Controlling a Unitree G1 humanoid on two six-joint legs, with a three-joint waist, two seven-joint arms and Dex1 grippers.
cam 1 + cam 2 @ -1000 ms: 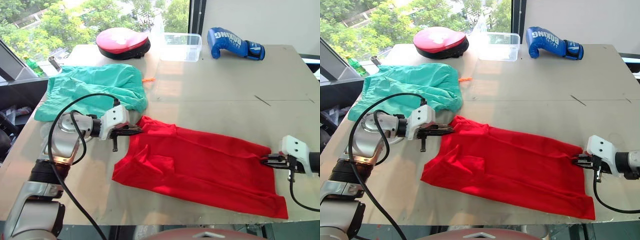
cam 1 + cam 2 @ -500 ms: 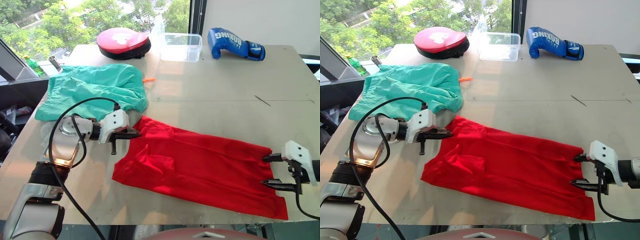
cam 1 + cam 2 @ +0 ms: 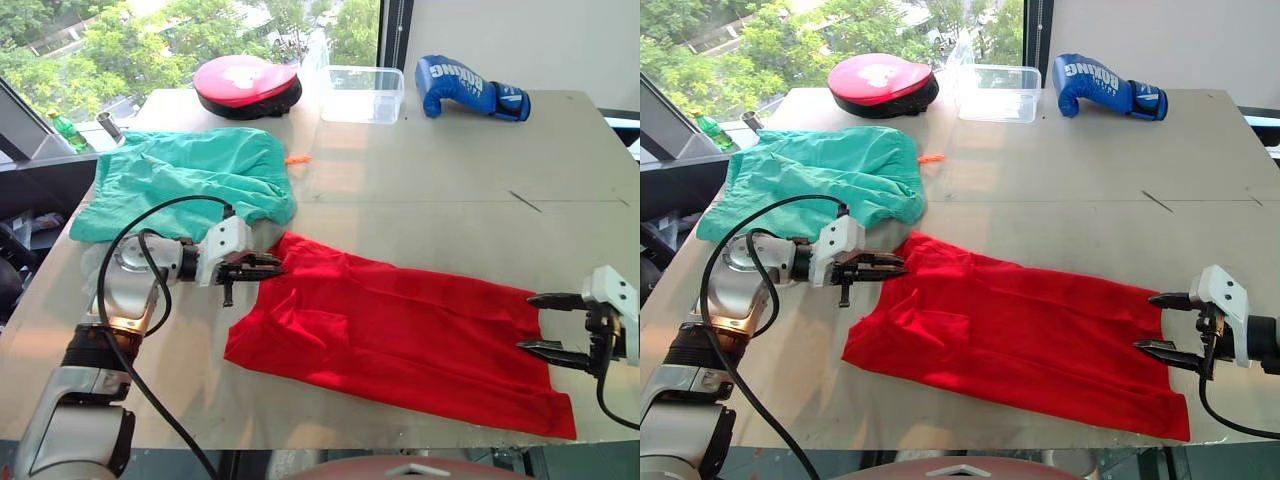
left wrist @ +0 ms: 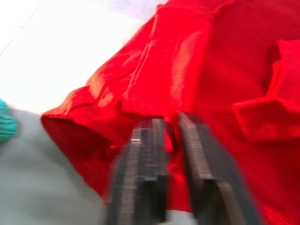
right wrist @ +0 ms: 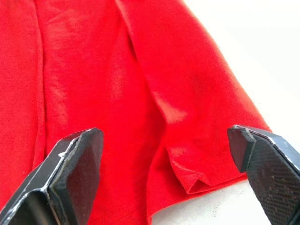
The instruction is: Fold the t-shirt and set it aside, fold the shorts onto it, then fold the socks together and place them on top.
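T-shirt (image 3: pixel 400 335) lower centre, near table's front edge; left gripper (image 3: pixel 268 267) just opening at its corner; right gripper (image 3: pixel 540 322) spread wide at hem; shorts (image 3: pixel 190 180) upper left.

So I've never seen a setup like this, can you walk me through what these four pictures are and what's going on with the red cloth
It's a humanoid robot with two arms, each ending in a two-fingered black gripper. Two pictures come from cameras on its head, looking down over a table. The other two come from cameras on each wrist, looking along the fingers.

On the table lies a red t-shirt, partly folded. Behind it are teal-green shorts, a red pad, a clear plastic box and a blue boxing glove.

The left gripper is just opening at the shirt's left edge. The right gripper is open at the shirt's right edge, holding nothing.
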